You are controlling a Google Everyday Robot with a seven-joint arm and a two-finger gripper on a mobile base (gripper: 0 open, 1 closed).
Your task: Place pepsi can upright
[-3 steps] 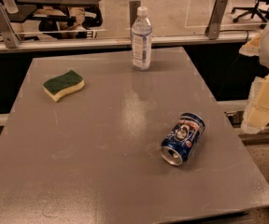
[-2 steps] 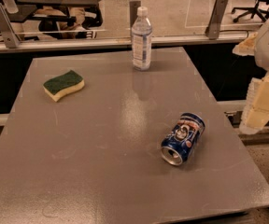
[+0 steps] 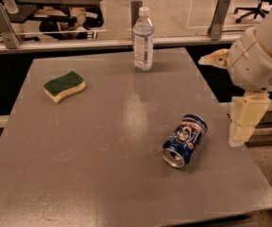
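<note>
The pepsi can (image 3: 185, 140) is dark blue with red-and-white marks. It lies on its side on the right front part of the grey table (image 3: 103, 145), with its silver open end pointing to the front left. My gripper (image 3: 243, 117) hangs at the table's right edge, to the right of the can and higher than it. It hangs below the arm's big white joint (image 3: 259, 56). It does not touch the can and holds nothing that I can see.
A clear plastic water bottle (image 3: 143, 39) with a white cap stands upright at the back middle of the table. A green-and-yellow sponge (image 3: 64, 85) lies at the back left. A glass partition with metal posts (image 3: 218, 18) runs behind the table.
The arm has moved left and further into view, from beyond the table's right edge towards the can. The can, bottle and sponge have not moved.
</note>
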